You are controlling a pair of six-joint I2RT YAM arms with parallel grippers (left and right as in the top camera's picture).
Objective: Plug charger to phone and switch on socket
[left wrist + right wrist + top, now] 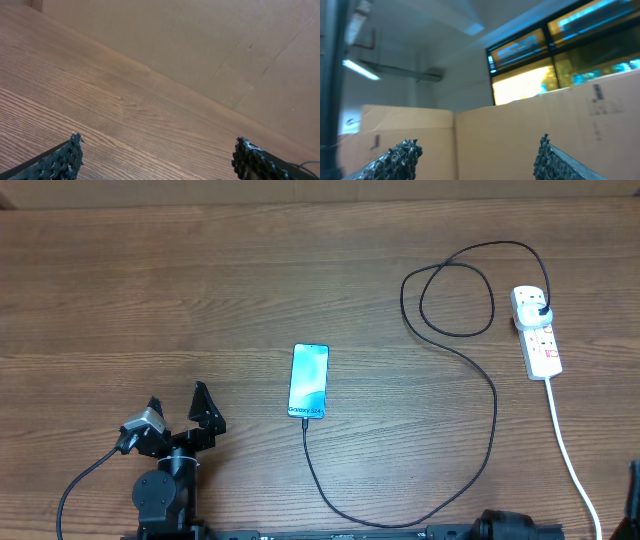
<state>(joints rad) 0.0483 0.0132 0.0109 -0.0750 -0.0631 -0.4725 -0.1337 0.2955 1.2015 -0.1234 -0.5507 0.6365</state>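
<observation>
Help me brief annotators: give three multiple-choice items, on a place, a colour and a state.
1. The white elongated power strip lies
A. far right on the brown wooden table
B. beside the left arm
C. at the centre
2. The screen of the slim dark-edged rectangular smartphone is
A. red
B. light blue-cyan
C. green
3. The left gripper has its jaws
A. shut on the smartphone
B. shut on the strip
C. apart, empty

1A: overhead shows it far right. 2B: a pale blue gradient shows. 3C: bare table shows between them.
</observation>
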